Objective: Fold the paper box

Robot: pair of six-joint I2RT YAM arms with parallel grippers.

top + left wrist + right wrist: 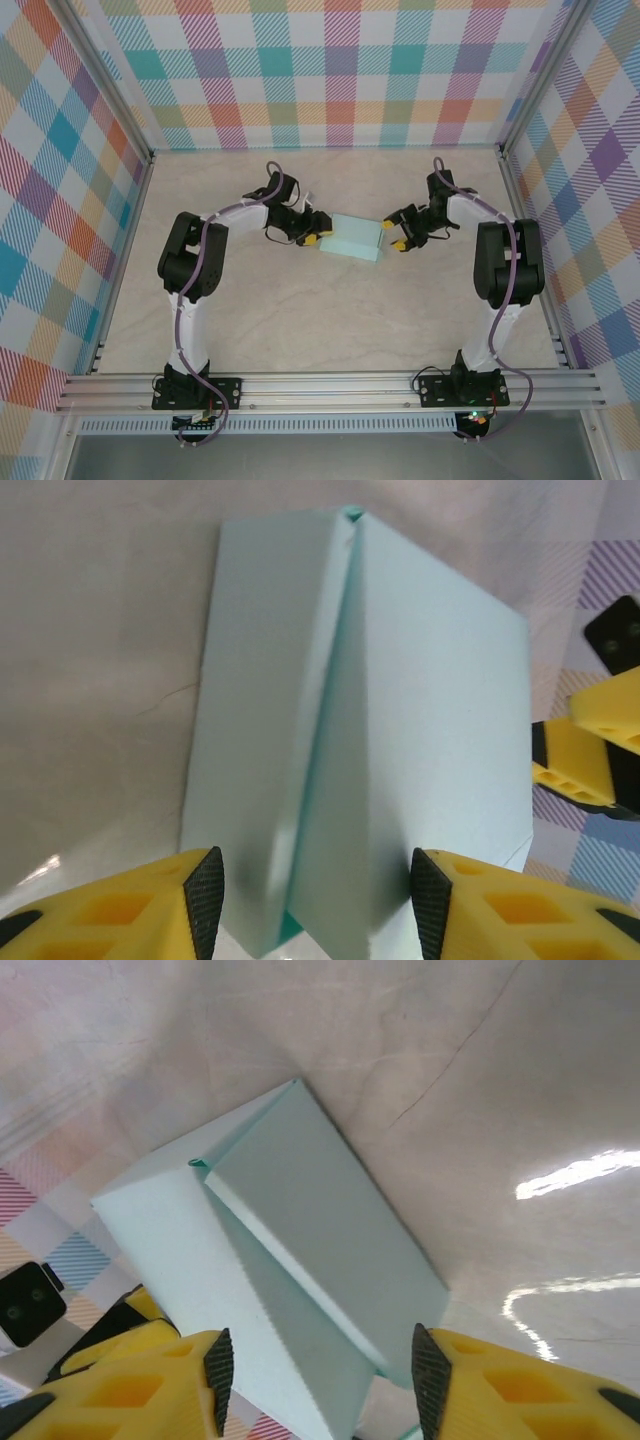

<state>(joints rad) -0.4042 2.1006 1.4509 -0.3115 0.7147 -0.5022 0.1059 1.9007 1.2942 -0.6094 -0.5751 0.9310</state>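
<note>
The paper box [355, 238] is pale mint card lying on the table between the two arms. Its two long flaps [400, 700] lean together into a ridge with a slit along the middle. My left gripper [316, 235] is at the box's left end. In the left wrist view the left gripper [318, 900] stands open, its pads astride the ridge. My right gripper [396, 236] is at the box's right end. From the right wrist, the box [300, 1240] runs away from the open right gripper [318, 1380], whose pads flank its near corner.
The pale marbled tabletop [330, 320] is boxed in by plaid walls [330, 70] at the back and both sides. A metal rail [330, 385] carrying the arm bases runs along the near edge. The right gripper's yellow fingers [590, 750] show past the box's far end.
</note>
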